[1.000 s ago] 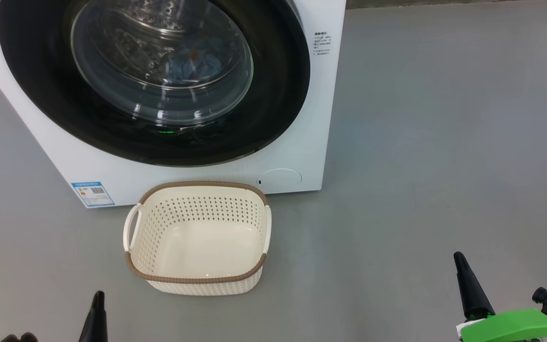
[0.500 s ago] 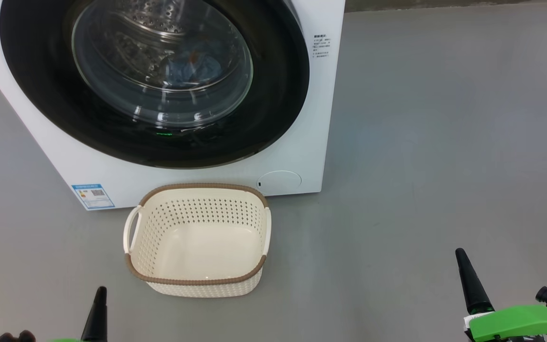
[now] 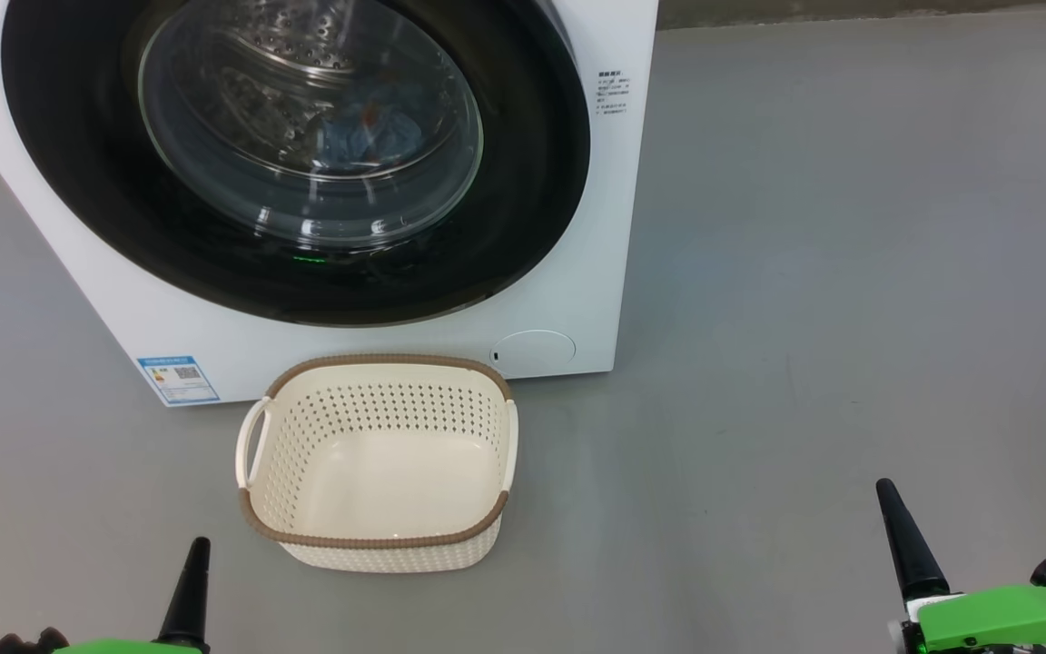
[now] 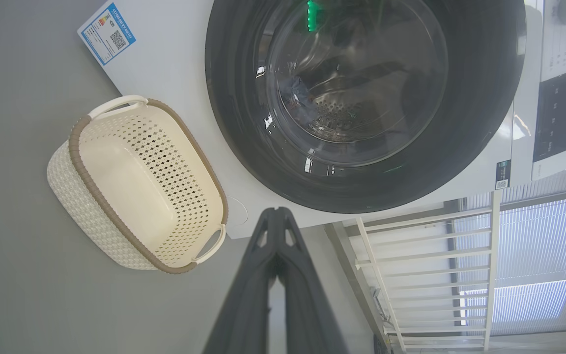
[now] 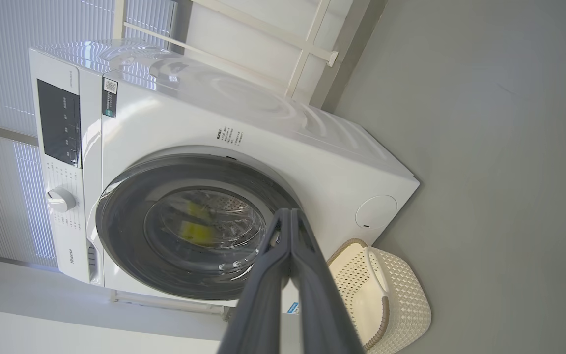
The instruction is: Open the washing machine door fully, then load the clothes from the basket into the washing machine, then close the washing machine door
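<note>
The washing machine stands ahead with its door shut against the front. Through the glass bowl I make out the light blue clothes lying inside the steel drum. In front of the machine the cream basket sits empty on the floor. My left gripper is low at the left, shut with nothing in it, short of the basket. My right gripper is low at the right, also shut and holding nothing. Both wrist views show the fingertips pressed together, with the door and basket beyond them.
Grey floor spreads wide to the right of the machine. A blue energy sticker and round filter cap mark the machine's lower front. A white frame and blinds stand beside and behind the machine.
The whole head picture has shifted slightly downward, so the camera moved. Both grippers show a little further into the picture from the bottom; door, clothes and basket are unmoved.
</note>
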You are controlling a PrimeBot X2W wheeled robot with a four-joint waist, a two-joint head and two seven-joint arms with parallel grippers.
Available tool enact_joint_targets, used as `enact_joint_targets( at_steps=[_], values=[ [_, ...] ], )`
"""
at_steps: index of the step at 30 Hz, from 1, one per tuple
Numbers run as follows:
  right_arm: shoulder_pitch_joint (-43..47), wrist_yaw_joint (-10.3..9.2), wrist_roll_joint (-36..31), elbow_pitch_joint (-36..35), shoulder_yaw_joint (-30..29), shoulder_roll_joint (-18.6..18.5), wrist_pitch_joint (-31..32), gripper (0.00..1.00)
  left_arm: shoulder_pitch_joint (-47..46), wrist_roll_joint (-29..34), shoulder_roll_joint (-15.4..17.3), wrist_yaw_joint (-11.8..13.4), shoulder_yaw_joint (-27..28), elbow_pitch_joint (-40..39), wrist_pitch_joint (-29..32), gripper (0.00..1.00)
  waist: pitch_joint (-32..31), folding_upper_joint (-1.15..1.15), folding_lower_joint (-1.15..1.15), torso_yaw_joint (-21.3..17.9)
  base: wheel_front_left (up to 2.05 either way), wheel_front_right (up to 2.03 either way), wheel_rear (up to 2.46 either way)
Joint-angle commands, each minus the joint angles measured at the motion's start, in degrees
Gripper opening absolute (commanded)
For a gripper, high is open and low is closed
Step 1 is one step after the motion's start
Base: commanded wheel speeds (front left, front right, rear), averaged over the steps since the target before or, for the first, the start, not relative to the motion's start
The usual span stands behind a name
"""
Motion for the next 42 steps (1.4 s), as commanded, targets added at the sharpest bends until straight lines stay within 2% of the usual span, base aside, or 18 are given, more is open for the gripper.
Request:
enact_joint_targets(
  at_steps=[1,30,42],
  values=[
    [-3.0,-0.04,1.9,-1.3,0.5,-0.7,0.4,0.0,-2.7,-1.9,1.4,-0.3,1.5,-0.8,0.5,0.0,0.0,0.0,0.0,0.0,0.0,0.0,0.0],
    [-4.5,-0.05,20.2,0.3,-1.0,-0.6,5.3,0.0,-5.8,-20.6,1.7,-1.1,2.4,1.8,5.3,0.0,-0.8,0.0,0.0,-0.2,0.0,0.0,0.0],
    [-4.6,-0.05,20.2,0.4,-1.3,-0.4,5.6,0.0,-5.8,-20.9,1.7,-1.1,2.5,1.8,5.4,0.0,-0.8,0.0,0.0,-0.2,0.0,0.0,0.0]
  ],
)
